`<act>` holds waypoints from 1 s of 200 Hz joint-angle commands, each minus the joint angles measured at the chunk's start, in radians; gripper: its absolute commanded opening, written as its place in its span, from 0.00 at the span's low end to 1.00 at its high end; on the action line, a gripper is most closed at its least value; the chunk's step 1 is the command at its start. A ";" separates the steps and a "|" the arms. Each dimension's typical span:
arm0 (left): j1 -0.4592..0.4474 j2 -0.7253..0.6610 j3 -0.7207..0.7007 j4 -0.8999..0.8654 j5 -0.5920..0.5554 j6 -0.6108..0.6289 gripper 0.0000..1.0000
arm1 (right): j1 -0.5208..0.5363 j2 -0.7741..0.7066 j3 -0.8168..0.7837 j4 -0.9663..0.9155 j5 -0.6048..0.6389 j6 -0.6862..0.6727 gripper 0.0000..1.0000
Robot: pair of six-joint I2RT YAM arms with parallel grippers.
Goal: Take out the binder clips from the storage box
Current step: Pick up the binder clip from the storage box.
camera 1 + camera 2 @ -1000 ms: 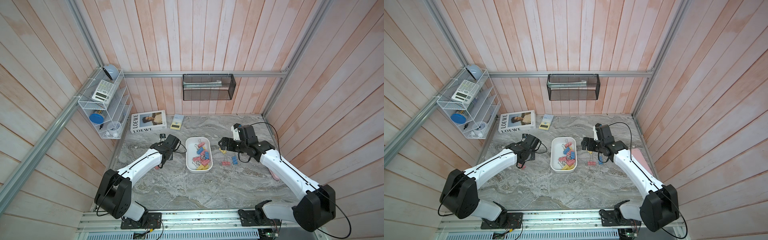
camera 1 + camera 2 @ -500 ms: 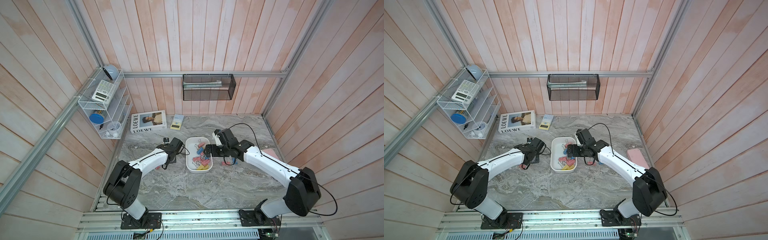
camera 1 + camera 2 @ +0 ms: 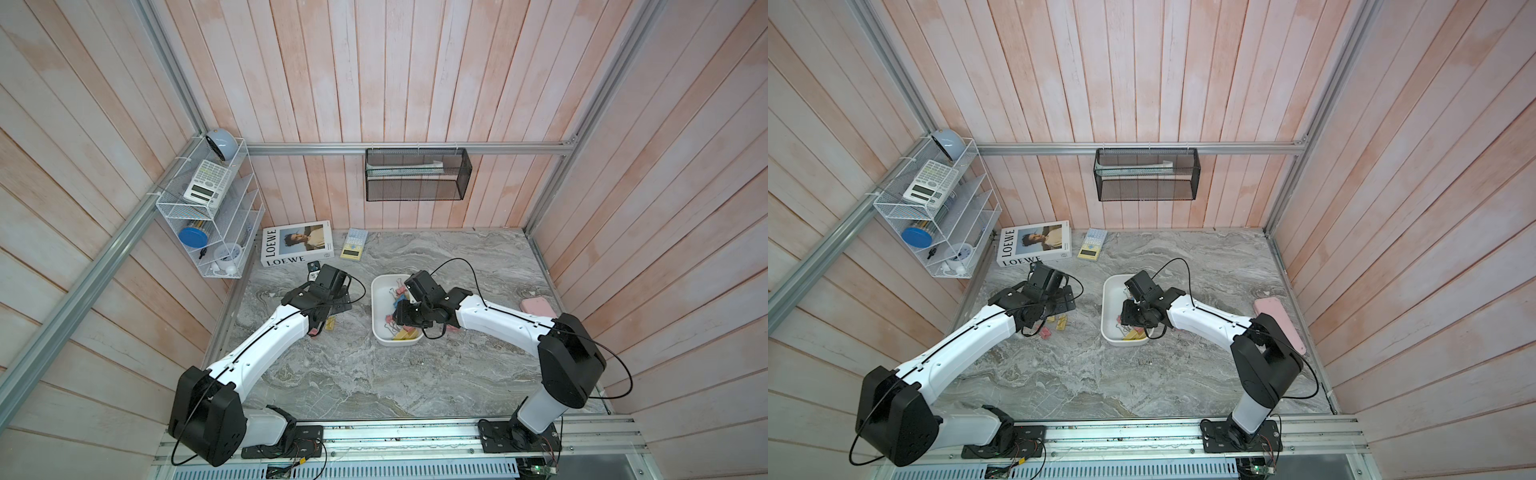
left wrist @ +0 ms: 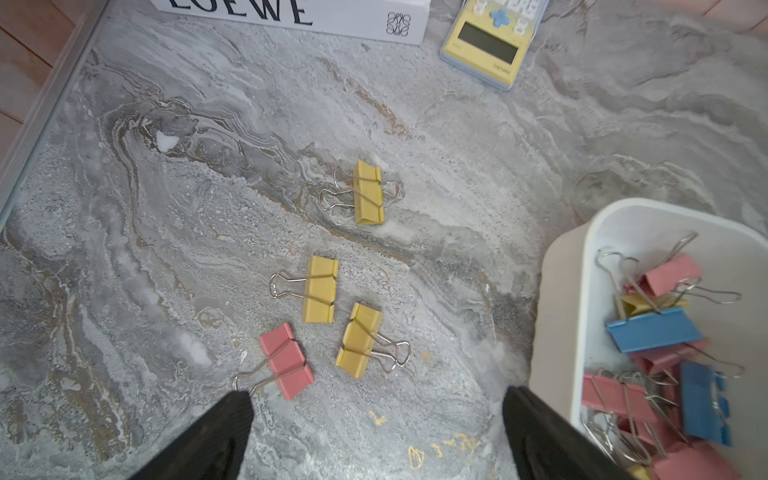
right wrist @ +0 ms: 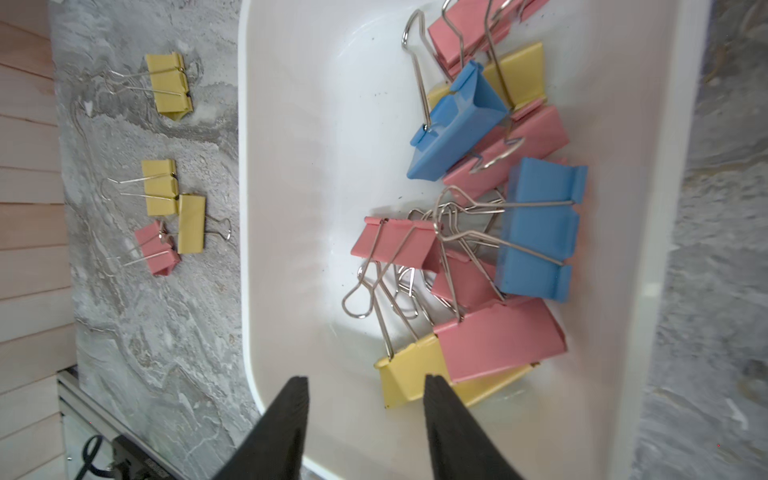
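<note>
Many binder clips [image 3: 401, 332] heaped in the storage box [image 3: 376, 307] on the table [image 3: 374, 382] in both top views; a few out beside it. Book [image 3: 297, 243] and calculator [image 3: 353, 245] well apart, no hindrance.
Left wrist: left gripper [image 4: 376, 399] spread wide, empty, above three yellow clips and one pink.
Right wrist: right gripper [image 5: 365, 380] half-closed inside the box, clamping nothing, just beside a yellow clip [image 5: 405, 370].
Judged mid-pick; calls next for closing on one body, lifting clear of tangled wire handles [image 5: 446, 232].

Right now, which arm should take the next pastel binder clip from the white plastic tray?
Right: the right gripper hangs over the white tray beside a yellow clip; the left gripper is open outside it.
</note>
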 commanded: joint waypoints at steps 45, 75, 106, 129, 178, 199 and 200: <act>0.005 -0.091 0.020 -0.072 0.036 0.050 1.00 | 0.017 0.115 0.016 0.133 -0.013 0.191 0.32; 0.006 -0.123 0.022 -0.089 0.038 0.068 1.00 | 0.016 0.147 0.014 0.160 -0.006 0.225 0.32; 0.005 -0.151 0.019 -0.098 0.037 0.073 1.00 | 0.015 0.173 0.020 0.168 0.009 0.248 0.31; 0.006 -0.158 0.016 -0.103 0.032 0.073 1.00 | 0.006 0.169 0.007 0.175 0.018 0.258 0.24; 0.006 -0.152 0.022 -0.085 0.036 0.071 1.00 | 0.004 0.152 0.032 0.168 -0.023 0.216 0.00; 0.005 -0.142 0.031 -0.071 0.038 0.071 1.00 | 0.004 0.133 0.042 0.144 -0.036 0.195 0.00; 0.005 -0.142 0.031 -0.070 0.038 0.071 1.00 | 0.004 0.131 0.043 0.141 -0.036 0.194 0.00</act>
